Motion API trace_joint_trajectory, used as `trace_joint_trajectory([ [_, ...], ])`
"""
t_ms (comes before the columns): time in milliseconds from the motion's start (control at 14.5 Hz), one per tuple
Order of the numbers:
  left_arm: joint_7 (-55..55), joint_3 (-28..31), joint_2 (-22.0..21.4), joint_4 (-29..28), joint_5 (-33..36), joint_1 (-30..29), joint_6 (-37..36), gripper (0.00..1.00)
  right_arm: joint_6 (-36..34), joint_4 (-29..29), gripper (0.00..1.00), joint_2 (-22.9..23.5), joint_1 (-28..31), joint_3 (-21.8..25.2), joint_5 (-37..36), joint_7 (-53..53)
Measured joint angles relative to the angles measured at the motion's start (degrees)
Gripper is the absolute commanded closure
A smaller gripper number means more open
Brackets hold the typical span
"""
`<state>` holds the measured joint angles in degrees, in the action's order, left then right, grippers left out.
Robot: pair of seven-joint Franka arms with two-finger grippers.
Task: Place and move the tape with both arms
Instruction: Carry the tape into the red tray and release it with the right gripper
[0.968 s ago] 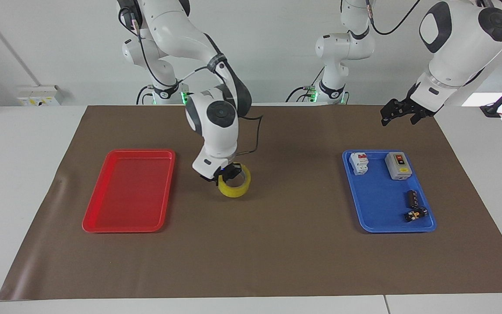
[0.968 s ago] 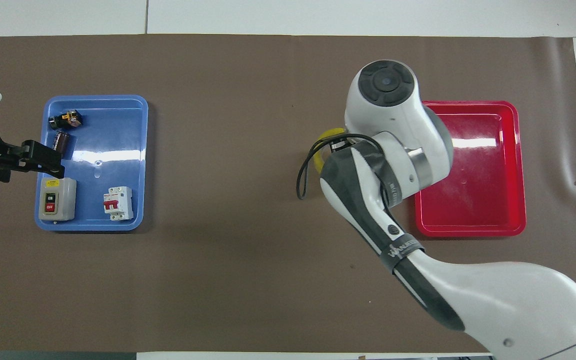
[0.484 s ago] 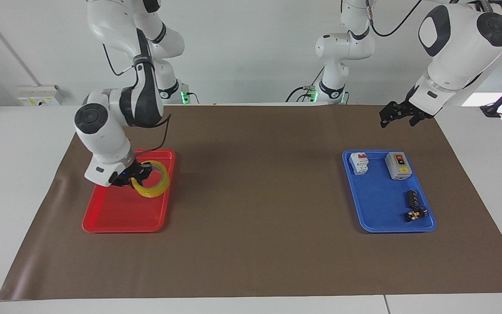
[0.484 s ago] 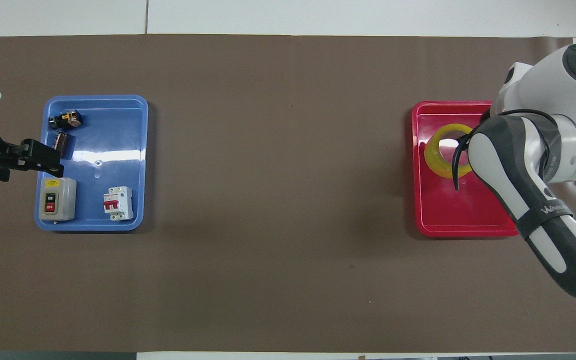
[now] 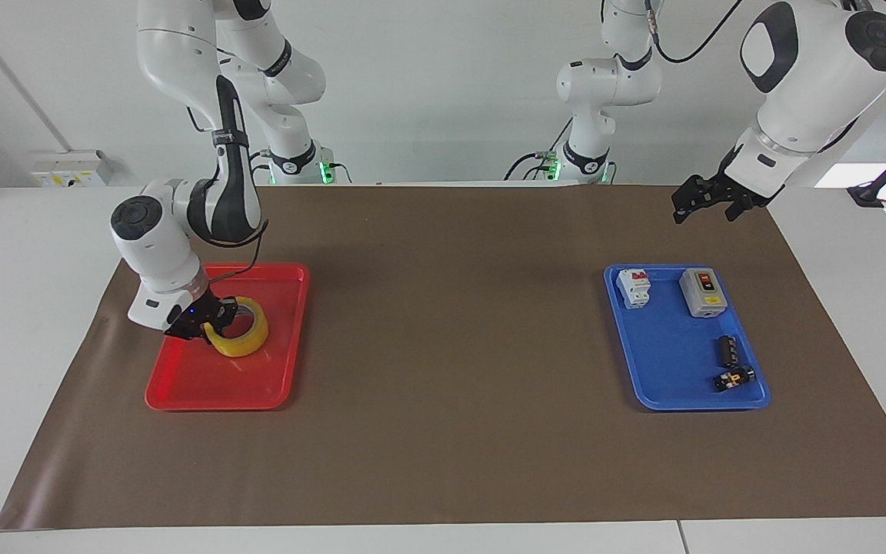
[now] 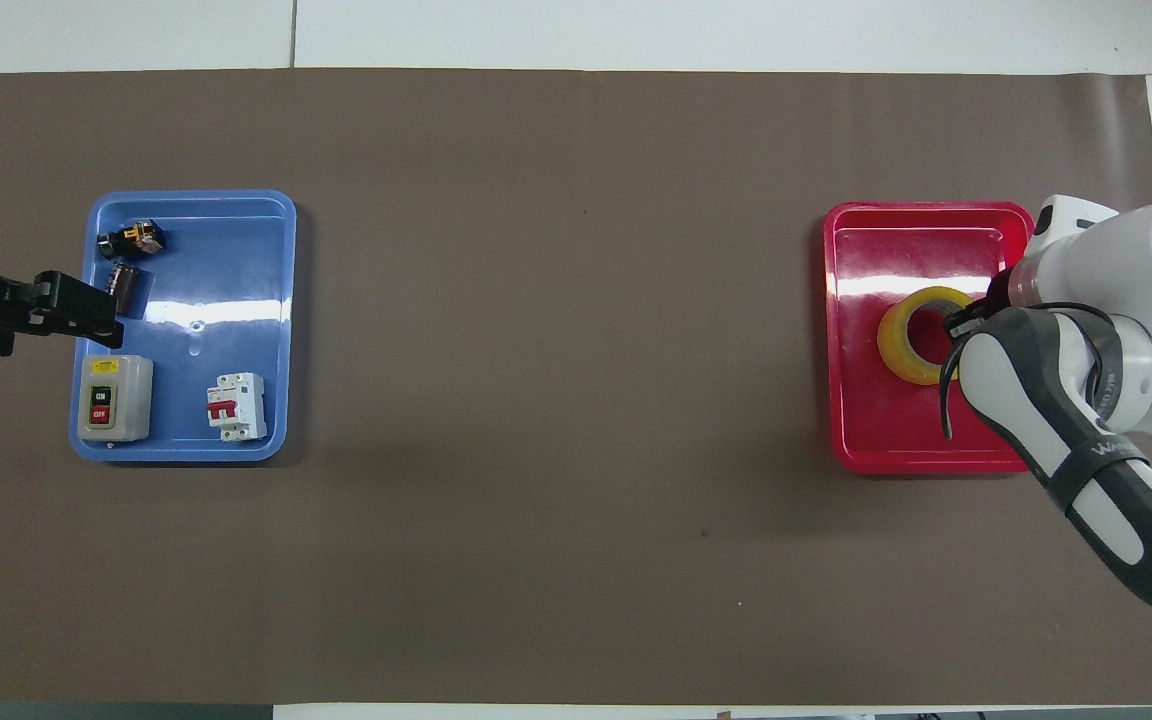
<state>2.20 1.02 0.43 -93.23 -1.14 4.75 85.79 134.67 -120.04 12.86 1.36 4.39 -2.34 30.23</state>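
Observation:
The yellow tape sits low inside the red tray, slightly tilted, at the right arm's end of the table. My right gripper is shut on the roll's wall, one finger inside the ring. Whether the roll rests on the tray floor I cannot tell. My left gripper hangs open and holds nothing, raised over the blue tray's outer edge at the left arm's end.
The blue tray holds a grey switch box, a white breaker and small dark parts. A brown mat covers the table. Two smaller arms stand at the robots' edge.
My right arm carried the tape from the mat's middle over to the red tray and lowered it into the tray. The left arm stayed in place.

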Motion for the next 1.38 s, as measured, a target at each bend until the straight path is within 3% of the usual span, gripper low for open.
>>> trace_joint_trajectory([
  [276, 0.0, 0.0, -1.0, 0.0, 0.0, 0.0, 0.0, 0.00, 0.8, -2.2, 1.00, -1.3, 0.7, 0.0, 0.0, 0.0],
  [484, 0.0, -0.2, -1.7, 0.0, 0.0, 0.8, 0.0, 0.00, 6.0, -4.7, 1.00, -1.4, 0.7, 0.0, 0.0, 0.0],
  [553, 0.0, -0.3, -1.7, 0.0, 0.0, 1.4, 0.0, 0.00, 6.4, -5.0, 0.42, -1.6, 0.7, 0.0, 0.0, 0.0],
  [622, 0.0, -0.4, -1.7, 0.0, 0.0, 1.9, 0.0, 0.00, 6.5, -5.2, 0.00, -1.9, 0.7, 0.0, 0.0, 0.0],
  [1037, 0.0, -0.3, -1.7, -0.3, 0.0, 2.3, 0.0, 0.00, 4.0, -2.6, 0.00, -3.5, 0.3, -0.3, 0.0, -3.7],
  [1382, 0.0, -0.3, -2.0, -1.5, 0.0, 2.2, 0.0, 0.00, -16.8, 10.5, 0.00, -9.1, -2.7, -0.9, 0.0, -21.6],
])
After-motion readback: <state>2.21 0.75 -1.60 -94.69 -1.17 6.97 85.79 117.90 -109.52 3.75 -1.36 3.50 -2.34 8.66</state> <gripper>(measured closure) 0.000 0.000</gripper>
